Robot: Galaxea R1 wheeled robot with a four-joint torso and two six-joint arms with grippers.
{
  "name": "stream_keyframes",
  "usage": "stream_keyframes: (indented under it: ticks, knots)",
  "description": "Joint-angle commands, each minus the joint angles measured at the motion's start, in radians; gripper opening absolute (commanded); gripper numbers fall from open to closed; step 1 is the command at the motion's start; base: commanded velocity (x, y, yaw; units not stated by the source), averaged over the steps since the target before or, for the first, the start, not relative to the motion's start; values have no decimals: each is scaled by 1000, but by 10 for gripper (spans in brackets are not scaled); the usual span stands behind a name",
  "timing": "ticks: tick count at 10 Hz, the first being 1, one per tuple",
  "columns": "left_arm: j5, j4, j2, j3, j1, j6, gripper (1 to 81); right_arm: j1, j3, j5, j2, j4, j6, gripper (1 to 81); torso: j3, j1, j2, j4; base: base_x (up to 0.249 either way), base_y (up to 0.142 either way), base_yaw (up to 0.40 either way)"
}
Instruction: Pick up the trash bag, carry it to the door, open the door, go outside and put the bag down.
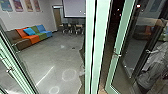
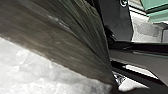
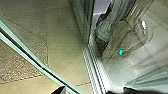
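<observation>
Though trash bag (image 2: pixel 77 32) looks creased, contents hard to tell.

The grey floor (image 1: pixel 55 58) is lined by a multicoloured sofa (image 1: pixel 34 38); dark chairs (image 1: pixel 73 29) are grouped farther back, and a bright streak (image 1: pixel 45 76) is cast nearer.

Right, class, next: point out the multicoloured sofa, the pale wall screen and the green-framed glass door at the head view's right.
Multicoloured sofa (image 1: pixel 34 38), head view: its orange seat.
Pale screen (image 1: pixel 74 9), head view: middle of its surface.
Glass door (image 1: pixel 123 25), head view: upper part of its green frame.
</observation>
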Motion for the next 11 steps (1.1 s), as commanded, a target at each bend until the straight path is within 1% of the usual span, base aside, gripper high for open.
stream_keyframes:
  ticks: [1,3,6,11]
  knots:
    - [81,-13,-5,9,-42,-1,10,203,-68,185,-60,-120,-44,811,0,0,0,0,0,0,0]
    - [81,-13,-2,9,-42,-1,10,182,-74,203,-33,-143,-44,811,0,0,0,0,0,0,0]
    - [81,-13,0,9,-41,-2,10,190,-88,203,-11,-175,-42,811,0,0,0,0,0,0,0]
    - [79,-11,3,9,-44,-1,10,177,-107,205,-8,-215,-44,811,0,0,0,0,0,0,0]
